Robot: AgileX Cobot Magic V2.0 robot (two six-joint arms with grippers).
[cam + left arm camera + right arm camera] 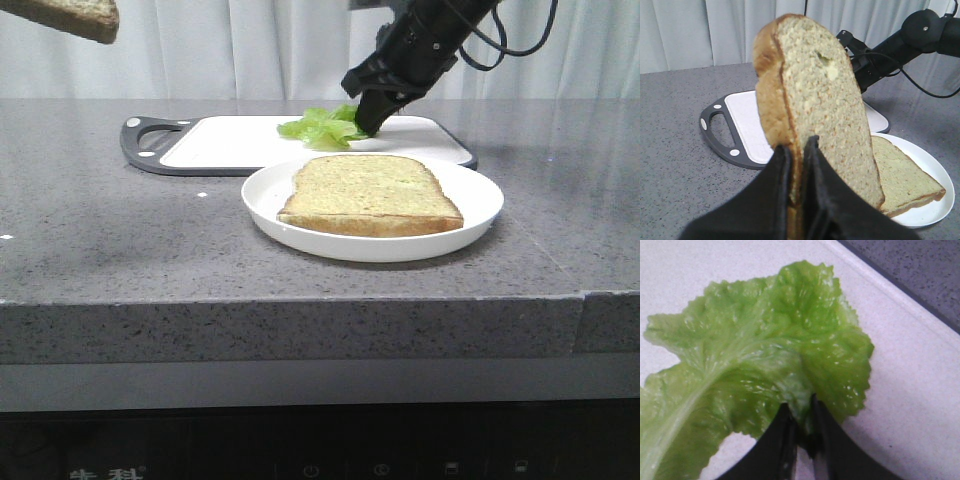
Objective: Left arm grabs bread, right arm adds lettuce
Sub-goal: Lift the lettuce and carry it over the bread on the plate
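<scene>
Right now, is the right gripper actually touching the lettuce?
Touching. The right wrist view shows the right gripper pinching the edge of the lettuce between its fingertips.

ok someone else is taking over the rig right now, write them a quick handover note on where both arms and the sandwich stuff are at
Left gripper: shut on the bread, holding the slice upright in the air, clear of the counter.
Right gripper: shut on the edge of the lettuce, which is at the white cutting board.
A second slice lies flat on the white plate, in front of the board.
Done: bread grabbed, lettuce gripped.
Left: carry the lettuce over to the plate and lay it on the slice there; the held bread likely goes on top afterwards.
</scene>
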